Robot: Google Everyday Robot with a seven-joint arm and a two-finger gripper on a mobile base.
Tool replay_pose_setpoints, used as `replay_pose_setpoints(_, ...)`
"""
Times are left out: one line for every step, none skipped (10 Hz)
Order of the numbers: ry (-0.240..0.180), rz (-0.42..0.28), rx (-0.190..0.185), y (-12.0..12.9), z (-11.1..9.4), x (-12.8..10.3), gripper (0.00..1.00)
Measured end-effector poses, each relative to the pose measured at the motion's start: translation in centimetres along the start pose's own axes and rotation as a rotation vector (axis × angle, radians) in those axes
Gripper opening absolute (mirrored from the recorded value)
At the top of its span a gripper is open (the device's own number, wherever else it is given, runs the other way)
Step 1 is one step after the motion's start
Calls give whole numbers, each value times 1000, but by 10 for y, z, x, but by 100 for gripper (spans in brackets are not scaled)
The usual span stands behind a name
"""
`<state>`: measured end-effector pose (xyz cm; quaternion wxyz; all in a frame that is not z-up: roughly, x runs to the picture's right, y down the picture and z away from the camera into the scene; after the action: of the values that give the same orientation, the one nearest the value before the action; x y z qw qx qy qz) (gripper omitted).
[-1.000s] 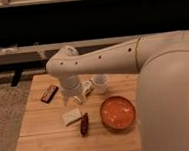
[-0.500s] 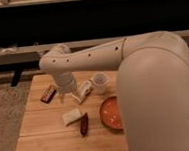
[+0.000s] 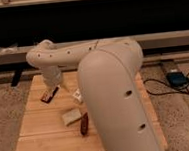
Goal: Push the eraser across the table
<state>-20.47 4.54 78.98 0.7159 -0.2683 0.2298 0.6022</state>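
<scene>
Now, gripper (image 3: 60,86): just beside eraser (image 3: 49,95); part open, holding nothing.
Risk: off-centre contact spins eraser off table (image 3: 44,140) edge.

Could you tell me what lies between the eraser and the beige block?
Camera view: only bare light wooden table between flat black eraser and pale beige square block; gripper hangs beside the eraser.

Eraser (image 3: 49,95): small flat black bar with a reddish stripe, lying flat and diagonal near the far-left corner of the light wooden plank bench (image 3: 43,135). Gripper (image 3: 63,87) is just right of it, well above the bench.
</scene>
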Motion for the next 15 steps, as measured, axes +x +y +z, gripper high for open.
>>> replay_pose_setpoints(-14, 8, -9, 8, 6, -21, 65)
replay_pose_setpoints(-28, 21, -13, 7, 9, -38, 65)
replay_pose_setpoints(-48, 38, -22, 9, 12, -61, 65)
replay_pose_setpoints(-56, 50, -30, 13, 16, -78, 65)
replay_pose_setpoints(-57, 63, -35, 15, 22, -93, 65)
replay_pose_setpoints(-57, 81, -39, 11, 28, -107, 65)
replay_pose_setpoints(-59, 92, -42, 11, 37, -120, 65)
replay_pose_setpoints(-64, 97, -47, 12, 42, -129, 65)
replay_pose_setpoints(-66, 106, -53, 14, 48, -136, 61)
replay_pose_setpoints(-74, 119, -48, 9, 53, -144, 52)
replay_pose_setpoints(-79, 129, -49, 7, 57, -147, 43)
replay_pose_setpoints(-93, 141, -54, 8, 59, -152, 34)
replay_pose_setpoints(-121, 157, -39, 8, 63, -157, 22)
replay_pose_setpoints(-148, 171, -25, 9, 66, -160, 11)
replay_pose_setpoints(-164, 178, -16, 10, 68, -162, 4)
